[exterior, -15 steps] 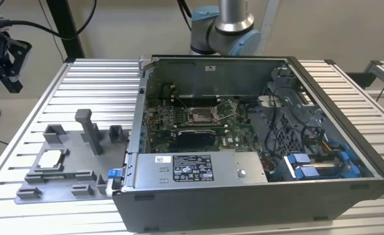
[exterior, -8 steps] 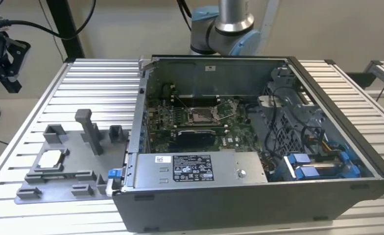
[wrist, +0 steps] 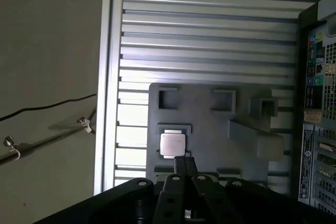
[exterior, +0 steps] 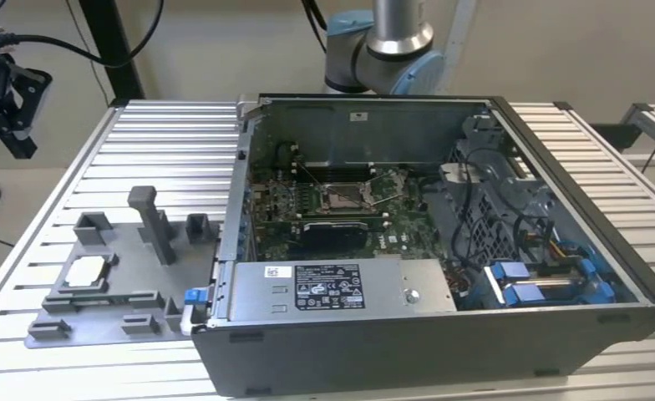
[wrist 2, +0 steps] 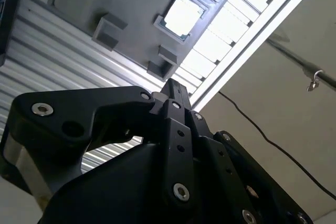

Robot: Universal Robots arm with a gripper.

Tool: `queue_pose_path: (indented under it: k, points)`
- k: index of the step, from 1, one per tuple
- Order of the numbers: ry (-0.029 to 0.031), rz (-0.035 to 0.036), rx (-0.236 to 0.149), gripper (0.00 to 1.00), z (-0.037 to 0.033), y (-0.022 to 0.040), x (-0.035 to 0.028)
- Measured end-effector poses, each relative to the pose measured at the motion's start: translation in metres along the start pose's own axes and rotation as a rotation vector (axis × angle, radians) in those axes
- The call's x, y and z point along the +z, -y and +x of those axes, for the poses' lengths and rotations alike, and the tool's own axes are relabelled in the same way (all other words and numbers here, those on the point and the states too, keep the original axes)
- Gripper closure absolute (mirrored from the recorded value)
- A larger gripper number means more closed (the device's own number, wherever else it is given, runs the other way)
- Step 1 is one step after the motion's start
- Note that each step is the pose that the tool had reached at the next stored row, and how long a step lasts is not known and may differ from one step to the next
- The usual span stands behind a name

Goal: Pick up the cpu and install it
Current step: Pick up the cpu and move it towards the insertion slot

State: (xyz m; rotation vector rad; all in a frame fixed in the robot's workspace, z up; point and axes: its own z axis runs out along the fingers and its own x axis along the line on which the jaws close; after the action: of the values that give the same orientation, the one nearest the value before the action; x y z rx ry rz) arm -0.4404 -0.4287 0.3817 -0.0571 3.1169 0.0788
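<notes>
1. Tray (exterior: pixel 110 296) of grey plastic sits near the front of the slatted table (exterior: pixel 38 368), on the exterior view's left. Bare slats run between it and the table's near and left edges.
2. The cpu (exterior: pixel 87 271) lies flat in a square pocket of that tray, silvery top up. Upright posts (exterior: pixel 154 225) rise just beyond it on the far side.
3. Just beside the tray, to the exterior view's right, stands the open computer case (exterior: pixel 439 334). Its socket (exterior: pixel 344 197) lies deep inside, walled in on all sides, with the power supply box (exterior: pixel 327 288) on its near side.
4. Farthest back, the arm (exterior: pixel 389 50) rises behind the case.
5. In both wrist views the gripper (wrist: pixel 185 162) (wrist 2: pixel 170 86) has its fingers pressed together and grips nothing. The cpu (wrist: pixel 172 144) (wrist 2: pixel 182 17) lies past the tips, apart from them.
6. The first wrist view adds the case's port panel (wrist: pixel 315 103) and, past the table's edge, the floor (wrist: pixel 47 35) with a cable (wrist: pixel 47 106). The exterior view alone gives the socket.
</notes>
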Motion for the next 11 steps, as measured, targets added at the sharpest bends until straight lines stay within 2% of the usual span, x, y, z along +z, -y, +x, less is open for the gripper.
queue_pose_path:
  k: [2,3,11]
  points:
    - [0.0000,0.0000,0.000,1.00,0.0000,0.0000,0.0000]
    - [0.0000,0.0000,0.000,0.00,0.0000,0.0000,0.0000]
    - [-0.0001,0.0000,-0.001,0.00,0.0000,0.0000,0.0000]
